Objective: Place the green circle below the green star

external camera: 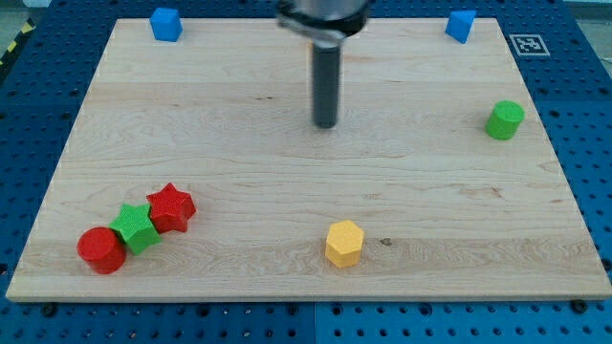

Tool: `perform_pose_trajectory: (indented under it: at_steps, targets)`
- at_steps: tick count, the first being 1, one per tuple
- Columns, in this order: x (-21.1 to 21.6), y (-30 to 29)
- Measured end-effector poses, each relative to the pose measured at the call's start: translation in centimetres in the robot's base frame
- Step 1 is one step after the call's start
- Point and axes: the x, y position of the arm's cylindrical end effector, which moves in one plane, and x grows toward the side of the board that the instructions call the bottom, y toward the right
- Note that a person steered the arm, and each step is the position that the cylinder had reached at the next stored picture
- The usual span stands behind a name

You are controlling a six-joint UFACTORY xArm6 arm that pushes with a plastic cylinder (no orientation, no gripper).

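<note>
Camera view is showing the green circle (504, 119) sitting alone near the board's right edge, at about 2 o'clock from board centre, well apart from everything else. Judging by its look, it is a small rigid cylinder, light and likely sliding easily on the smooth wood; being round, it may be rolling off a push that is not aimed through its middle, so contact is best made on its side at 2 o'clock, driving it toward 8 o'clock. The green star (137, 227) is lying far off at 8 o'clock, wedged between the red circle (100, 249) and the red star (172, 207), touching both. My tip (326, 124) is resting on the wooden board (287, 172) at about 12 o'clock from centre, well apart from all blocks; it is a plain rod, so nothing is spreading or pinching, and it is touching no block. A yellow hexagon (344, 243) is sitting at 6 o'clock, and two blue blocks (166, 24) (460, 26) are occupying the top corners. No brand or writing is readable; only a square coded marker (528, 44) is showing at the top right.
</note>
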Motion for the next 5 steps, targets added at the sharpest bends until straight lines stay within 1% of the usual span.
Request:
perform_pose_trajectory:
  at_steps: [2,3,4,5]
  targets:
    - [-4.0,11.4]
    - [-4.2,18.3]
    - [-2.2,25.8]
    - [0.6,27.5]
